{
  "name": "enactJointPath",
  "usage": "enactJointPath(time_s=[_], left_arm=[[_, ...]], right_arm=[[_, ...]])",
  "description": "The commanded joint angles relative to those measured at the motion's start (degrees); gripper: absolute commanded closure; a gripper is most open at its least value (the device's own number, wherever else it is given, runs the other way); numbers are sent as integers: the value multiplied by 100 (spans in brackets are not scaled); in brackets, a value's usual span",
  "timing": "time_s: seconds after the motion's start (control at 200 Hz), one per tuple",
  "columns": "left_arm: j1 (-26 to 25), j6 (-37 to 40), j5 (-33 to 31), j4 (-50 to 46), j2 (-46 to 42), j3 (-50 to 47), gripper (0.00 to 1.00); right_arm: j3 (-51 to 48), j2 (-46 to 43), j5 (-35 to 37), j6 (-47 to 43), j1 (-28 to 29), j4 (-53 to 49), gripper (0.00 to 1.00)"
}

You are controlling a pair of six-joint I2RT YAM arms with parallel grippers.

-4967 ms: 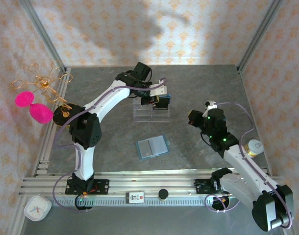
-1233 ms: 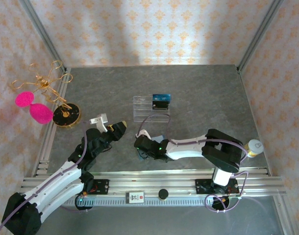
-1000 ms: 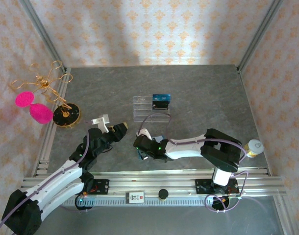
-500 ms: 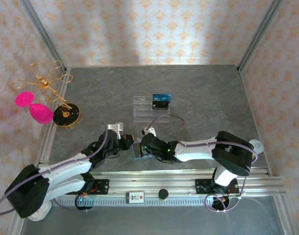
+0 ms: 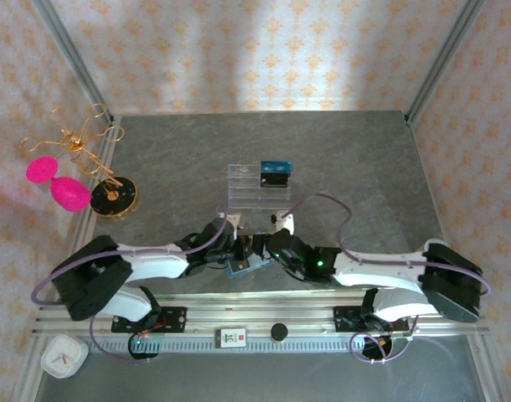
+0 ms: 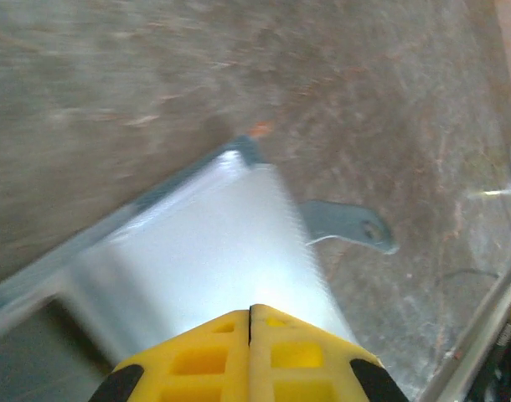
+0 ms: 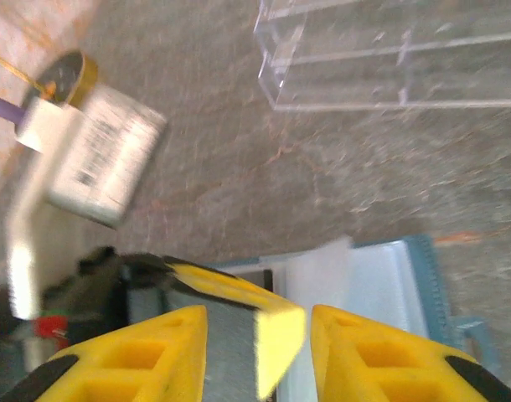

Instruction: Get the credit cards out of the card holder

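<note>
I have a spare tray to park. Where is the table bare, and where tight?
Bare: the far strip between the clear stand and the back wall; the far right side from that stand to the right wall; the patch between the gold jewellery stand and the clear stand. Crowded: near centre, where left claw and right claw meet at the card holder.

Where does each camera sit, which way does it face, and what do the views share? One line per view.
Top external: fixed above and behind the robot, facing down at the table; left arm and right arm meet at the card holder, clear stand beyond.
Left wrist: on the left arm, facing along its shut left tool onto the card holder's pale lining.
Right wrist: on the right arm, facing past its open right tool toward card holder and clear stand.
Shared: all three show the card holder.
</note>
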Motion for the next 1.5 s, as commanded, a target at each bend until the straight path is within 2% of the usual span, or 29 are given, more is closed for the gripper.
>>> enactJointPath(time_s=[0.0, 0.13, 0.205, 0.285, 0.34, 0.44, 0.536, 0.696, 0.896, 1.101, 1.216, 1.497], left_arm=[[-246, 149, 260, 363, 615, 342, 100], [-307, 81, 333, 513, 958, 454, 100], [-302, 65, 76, 545, 520, 362, 100], [-227, 163, -354, 152, -178, 334, 100], [-142, 176, -534, -122, -669, 249, 96], [129, 130, -715, -519, -1480, -167, 95], [447, 47, -713, -856, -2057, -649, 100], [577, -29, -878, -1048, -2806, -1256, 100], [660, 150, -626, -657, -2457, -1492, 100], [668, 344, -517, -442, -1960, -1358, 100], [669, 463, -583, -651, -1763, -1237, 100], [669, 448, -567, -410, -1412, -1369, 100]], right_arm=[[-277, -545, 664, 208, -80, -531, 64], [-490, -969, 615, 345, -130, -646, 65], [-524, -1091, 461, 301, -170, -608, 65], [-475, -1098, 217, 174, -245, -537, 65], [-440, -1043, -44, 74, -354, -427, 67], [-376, -781, -993, -187, -633, -8, 72], [-33, -193, -1863, -494, -749, 97, 74], [523, 943, -3081, -672, -845, 113, 84], [1122, 1876, -3336, -711, -943, -250, 82], [1497, 2387, -3340, -821, -1044, -500, 82], [1549, 2530, -3266, -776, -1076, -552, 82], [1531, 2699, -3206, -741, -1124, -614, 79]])
